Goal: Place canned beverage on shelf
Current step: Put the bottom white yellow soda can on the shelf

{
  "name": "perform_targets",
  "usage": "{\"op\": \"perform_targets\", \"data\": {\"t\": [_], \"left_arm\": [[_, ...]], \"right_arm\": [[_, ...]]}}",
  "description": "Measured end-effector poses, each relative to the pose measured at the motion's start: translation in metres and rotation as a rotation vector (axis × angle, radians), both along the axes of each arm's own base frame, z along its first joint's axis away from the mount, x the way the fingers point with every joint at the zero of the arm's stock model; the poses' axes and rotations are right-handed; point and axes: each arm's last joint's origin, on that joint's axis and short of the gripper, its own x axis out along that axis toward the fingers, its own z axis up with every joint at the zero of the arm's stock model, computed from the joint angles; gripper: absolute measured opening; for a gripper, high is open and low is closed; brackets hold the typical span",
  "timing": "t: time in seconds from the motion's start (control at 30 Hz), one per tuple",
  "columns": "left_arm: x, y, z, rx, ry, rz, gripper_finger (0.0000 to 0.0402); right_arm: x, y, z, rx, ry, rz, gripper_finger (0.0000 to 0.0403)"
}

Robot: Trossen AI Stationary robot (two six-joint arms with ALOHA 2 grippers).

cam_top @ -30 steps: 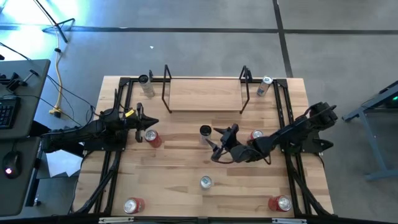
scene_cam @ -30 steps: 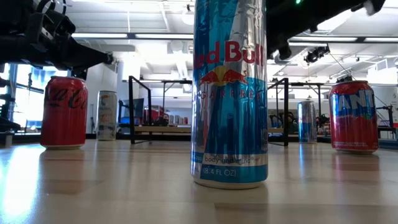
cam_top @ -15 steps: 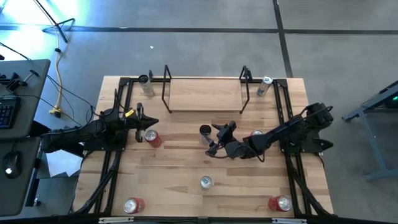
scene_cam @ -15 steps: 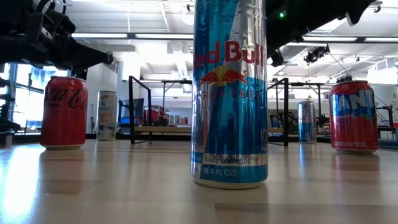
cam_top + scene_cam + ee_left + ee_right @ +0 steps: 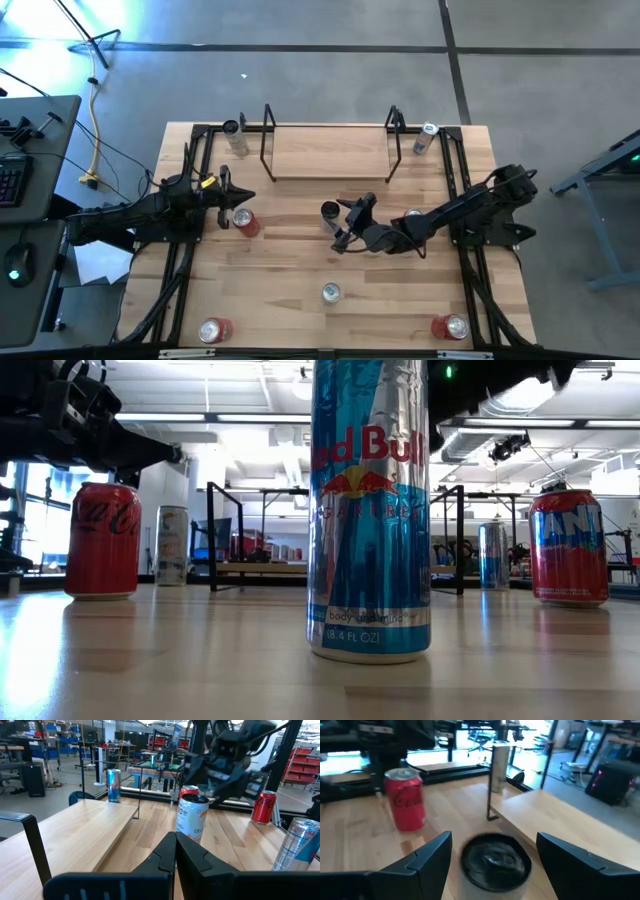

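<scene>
The right gripper (image 5: pixel 343 222), fingers spread, is shown flanking the dark-topped can (image 5: pixel 330 212) just before the shelf (image 5: pixel 330 152); the can should be centred before closure. The left gripper (image 5: pixel 247 197) is held closed, idle.

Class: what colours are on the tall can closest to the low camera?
Blue and silver can, low view.
</scene>
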Motion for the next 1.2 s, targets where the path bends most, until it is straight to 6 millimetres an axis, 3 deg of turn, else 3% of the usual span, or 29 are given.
{"op": "perform_targets", "data": {"t": [0.13,0.3,0.47,0.53,0.77,1.07,1.2], "left_arm": [[0.0,0.0,0.0,-0.007,0.001,-0.001,0.0001],[0.0,0.0,0.0,-0.008,0.001,0.0,0.0001],[0.0,0.0,0.0,-0.008,-0.001,0.0,0.0001],[0.0,0.0,0.0,-0.007,-0.002,0.0,0.0001],[0.0,0.0,0.0,-0.027,-0.004,0.0,0.0001],[0.0,0.0,0.0,-0.027,-0.004,0.0,0.0001],[0.0,0.0,0.0,-0.019,-0.003,0.0,0.0001]], "right_arm": [[-0.002,0.011,0.03,0.062,0.103,0.116,0.024],[-0.012,0.025,0.06,0.188,0.324,0.2,0.0142],[-0.025,0.042,0.052,0.175,0.371,0.187,0.0024],[-0.031,0.048,0.041,0.161,0.335,0.154,0.001],[-0.045,0.055,0.007,0.149,0.178,0.068,0.0076],[-0.034,0.03,0.0,0.274,0.038,-0.074,0.0276],[-0.028,0.016,0.001,0.276,0.028,-0.109,0.0333]]}}
